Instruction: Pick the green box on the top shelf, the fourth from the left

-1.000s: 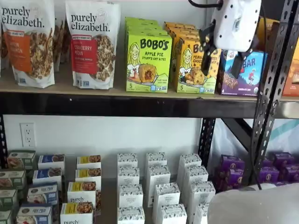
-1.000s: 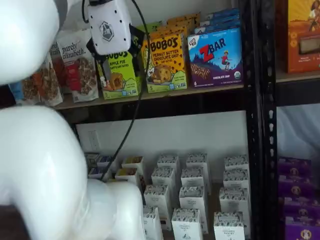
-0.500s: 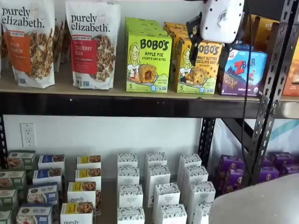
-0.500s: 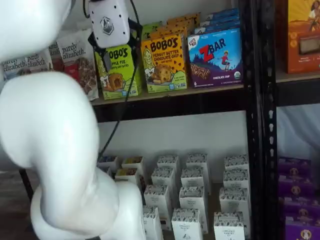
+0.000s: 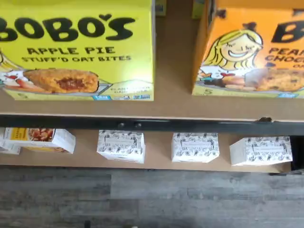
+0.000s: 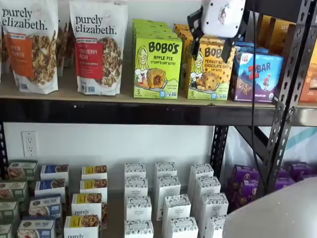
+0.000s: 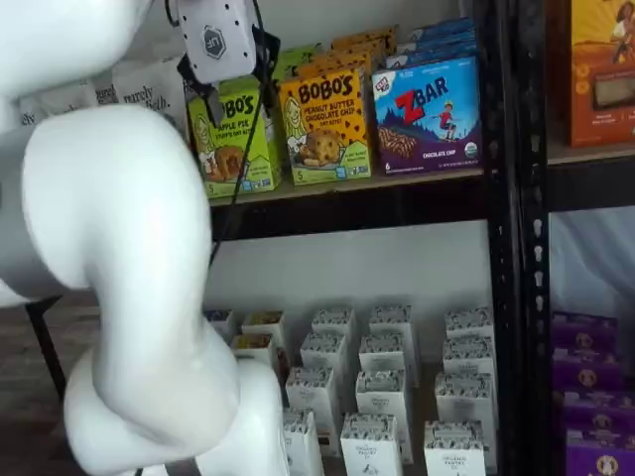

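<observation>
A: Item, green box (image 6: 157, 67)?
B: Stands upright on the top shelf (image 6: 124, 111), centre of the frame in a shelf view, just left of the orange Bobo's box (image 6: 210, 69).
A: Gripper (image 6: 211, 47)?
B: Upper right of that frame, before the orange box; black fingers (image 6: 193, 45) plainly apart, nothing held

Setting: mock shop aisle, lab-style. Black metal rack with perforated uprights (image 6: 290, 94) and tan board decks. Top shelf (image 6: 124, 110) stocked retail-fashion: granola pouches (image 6: 98, 47), green box (image 6: 157, 66), orange snack box (image 6: 210, 69), ZBar box (image 6: 257, 77), several deep. Lower deck: rows of small white cartons (image 6: 167, 201). Plain white wall, wall outlet (image 6: 29, 143), grey plank floor (image 5: 152, 199).
</observation>
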Controlling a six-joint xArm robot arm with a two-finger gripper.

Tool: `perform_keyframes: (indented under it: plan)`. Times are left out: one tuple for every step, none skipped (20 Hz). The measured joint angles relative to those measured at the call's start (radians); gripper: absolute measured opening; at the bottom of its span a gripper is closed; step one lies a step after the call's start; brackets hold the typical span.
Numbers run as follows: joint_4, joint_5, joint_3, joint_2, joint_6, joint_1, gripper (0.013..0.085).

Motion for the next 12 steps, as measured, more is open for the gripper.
perform_keyframes:
  plan:
    - [-0.009, 0.005, -0.011, 0.013, 0.008, 0.009, 0.085]
    - [-0.013, 0.001, -0.017, 0.022, 0.014, 0.015, 0.085]
    - [-0.013, -0.005, -0.023, 0.031, 0.018, 0.019, 0.085]
    - [-0.01, -0.009, -0.031, 0.043, 0.021, 0.02, 0.085]
    - [-0.007, -0.014, -0.037, 0.051, 0.022, 0.022, 0.085]
    - [-0.001, -0.027, -0.04, 0.059, 0.023, 0.022, 0.085]
    - [0.006, -0.045, -0.042, 0.065, 0.022, 0.021, 0.085]
    - [0.01, -0.062, -0.045, 0.073, 0.022, 0.02, 0.085]
    - [0.01, -0.076, -0.051, 0.082, 0.023, 0.022, 0.085]
    - [0.008, -0.087, -0.057, 0.091, 0.024, 0.024, 0.085]
    - [0.009, -0.094, -0.066, 0.102, 0.025, 0.024, 0.085]
    - [0.01, -0.099, -0.074, 0.112, 0.025, 0.025, 0.085]
